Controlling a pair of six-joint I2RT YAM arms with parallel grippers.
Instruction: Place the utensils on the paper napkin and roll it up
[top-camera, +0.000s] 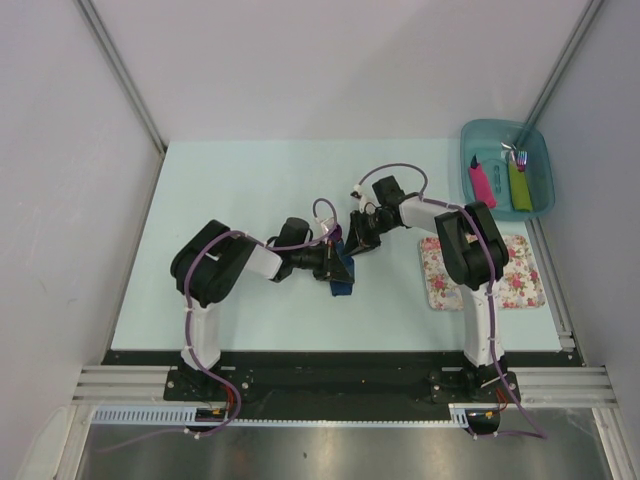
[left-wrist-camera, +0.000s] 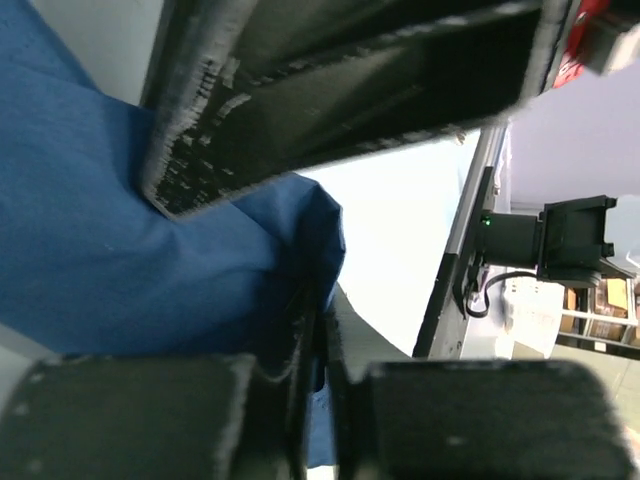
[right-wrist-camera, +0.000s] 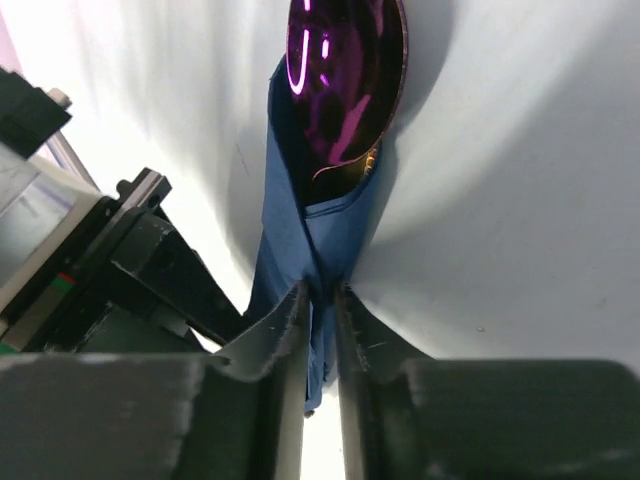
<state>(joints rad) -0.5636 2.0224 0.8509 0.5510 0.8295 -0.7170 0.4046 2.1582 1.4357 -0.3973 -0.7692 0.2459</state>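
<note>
Your right fingers (right-wrist-camera: 275, 345) are standing narrow and are pinching the dark navy blue square paper napkin (right-wrist-camera: 300, 230). The napkin is gathered into a loose, long bundle that is running away from the fingertips. At the far end of the bundle from these fingers, the small purple-bowled spoon (right-wrist-camera: 345, 80) is sticking out. Its thin handle is hidden inside the paper. A small tan edge (right-wrist-camera: 368, 162) is showing just under the bowl. It may be the wooden knife-like piece, but I cannot tell.

Your left fingers (left-wrist-camera: 150, 420) are closed to a slit and are gripping a fold of the same napkin. The blue paper is spreading to the left of them, and one dark finger of the other arm is hanging close above. In the top view both pairs of fingers are meeting over the middle of the pale counter (top-camera: 230, 190), with the napkin directly under them.

I judge that the rolling is in progress and not finished.

The paper is looking thin, soft and very light. It will probably tear if your two arms are pulling apart, and it may spring open when you are letting go. The spoon is looking smooth and could slide out of the open end. I would take hold through the paper where the stiff handles are lying, or at the free edge, and not on the bowl.
</note>
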